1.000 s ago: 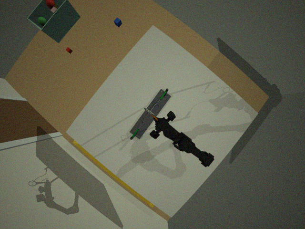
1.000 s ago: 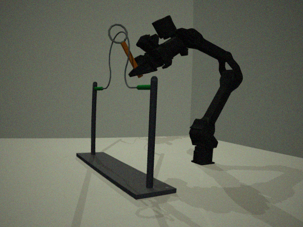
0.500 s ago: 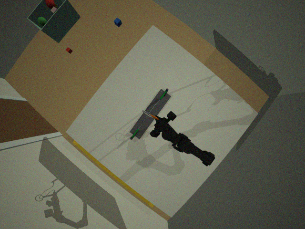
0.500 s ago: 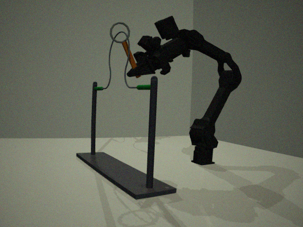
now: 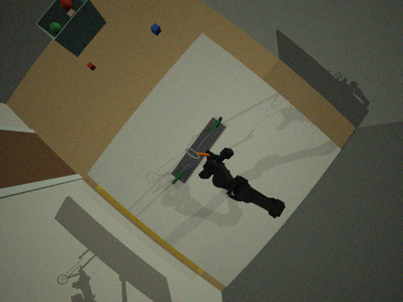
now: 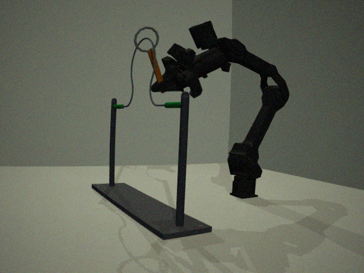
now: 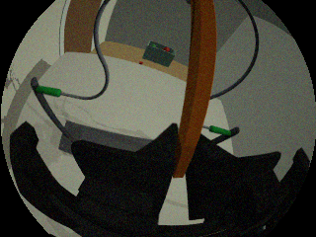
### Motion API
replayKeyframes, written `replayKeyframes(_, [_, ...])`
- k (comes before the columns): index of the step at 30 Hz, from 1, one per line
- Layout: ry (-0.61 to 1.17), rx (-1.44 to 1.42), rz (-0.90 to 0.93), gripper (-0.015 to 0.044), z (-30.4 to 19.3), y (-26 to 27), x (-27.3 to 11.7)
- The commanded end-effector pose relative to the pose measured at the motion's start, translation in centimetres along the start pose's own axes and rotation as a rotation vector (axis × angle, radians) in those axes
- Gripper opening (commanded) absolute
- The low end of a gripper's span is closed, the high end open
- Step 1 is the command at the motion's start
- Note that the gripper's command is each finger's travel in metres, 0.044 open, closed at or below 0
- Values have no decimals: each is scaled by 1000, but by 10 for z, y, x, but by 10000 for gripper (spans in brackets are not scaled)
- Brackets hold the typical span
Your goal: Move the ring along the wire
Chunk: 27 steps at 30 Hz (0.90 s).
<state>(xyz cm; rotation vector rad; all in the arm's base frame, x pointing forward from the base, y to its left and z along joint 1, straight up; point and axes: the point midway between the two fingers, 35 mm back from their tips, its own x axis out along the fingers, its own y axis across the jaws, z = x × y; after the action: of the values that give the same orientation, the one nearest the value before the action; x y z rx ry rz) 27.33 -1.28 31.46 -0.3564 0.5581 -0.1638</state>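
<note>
1. As we look from the exterior, the ring [image 5: 186, 150] [image 6: 157, 38] is up at the top of the arch in the wire [image 6: 132, 79] [image 7: 106, 74], away from both green parts.
2. We see the wire cross the ring's opening, but cannot tell whether the two touch.
3. Our end effector [image 5: 208, 154] [image 6: 160, 85] [image 7: 180, 128] is nearly closed, its fingers clamped on the lower portion of the orange handle [image 5: 203, 154] [image 6: 156, 66] [image 7: 199, 64].
4. The handle leans, its ring end uppermost; we cannot tell its clearance from the wire.
5. We find the near green part [image 5: 177, 176] [image 6: 172, 104] [image 7: 48, 91] and far green part [image 5: 216, 125] [image 6: 118, 106] [image 7: 219, 130] beside their posts, both lower than the ring.
6. Both posts stand upright on the dark base [image 6: 147, 205], which lies on the pale counter [image 5: 136, 146] [image 6: 58, 220] [image 7: 133, 94].
</note>
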Motion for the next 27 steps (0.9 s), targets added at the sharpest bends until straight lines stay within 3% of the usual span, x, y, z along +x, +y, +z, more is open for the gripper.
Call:
replayKeyframes(1, [-15, -53, -41, -150, 0, -4, -2])
replayKeyframes(27, [-60, -357, -250, -150, 3, -18, -2])
